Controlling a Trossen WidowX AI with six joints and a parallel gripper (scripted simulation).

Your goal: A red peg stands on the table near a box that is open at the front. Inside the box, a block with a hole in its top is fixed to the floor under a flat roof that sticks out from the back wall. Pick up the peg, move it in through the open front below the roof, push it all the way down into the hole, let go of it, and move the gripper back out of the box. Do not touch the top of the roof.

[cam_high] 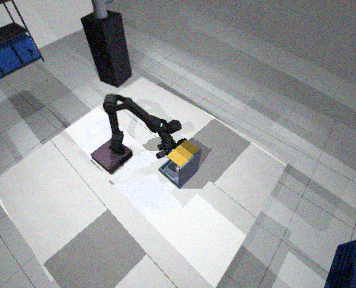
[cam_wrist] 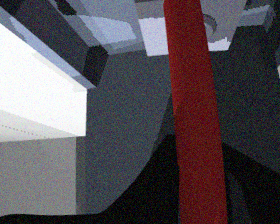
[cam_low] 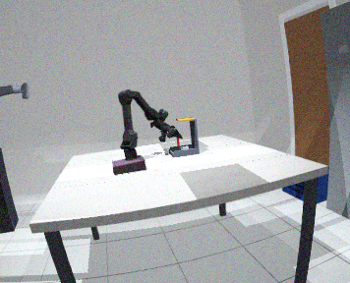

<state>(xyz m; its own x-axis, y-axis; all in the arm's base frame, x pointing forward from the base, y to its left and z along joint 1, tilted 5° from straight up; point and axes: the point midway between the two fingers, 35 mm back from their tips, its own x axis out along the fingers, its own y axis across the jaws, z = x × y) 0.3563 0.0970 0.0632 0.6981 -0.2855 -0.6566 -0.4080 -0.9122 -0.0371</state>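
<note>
The red peg (cam_low: 178, 141) (cam_wrist: 193, 100) is upright in my gripper (cam_low: 179, 137), which is shut on it. In the exterior view the peg is below the front part of the yellow roof (cam_high: 185, 152) (cam_low: 185, 119), just above the low front part of the box (cam_high: 190, 171) (cam_low: 193, 151). In the wrist view the block (cam_wrist: 231, 17) is at the top, behind the peg's far end. An arc of its hole shows just right of the peg. In the top view the roof hides the peg and the fingertips.
The box's back wall (cam_low: 194, 134) rises behind the peg and carries the roof. In the wrist view a low side wall (cam_wrist: 51, 40) of the box runs along the upper left. The arm's base (cam_high: 112, 156) (cam_low: 129, 165) stands on the table (cam_high: 181, 225) (cam_low: 158, 192).
</note>
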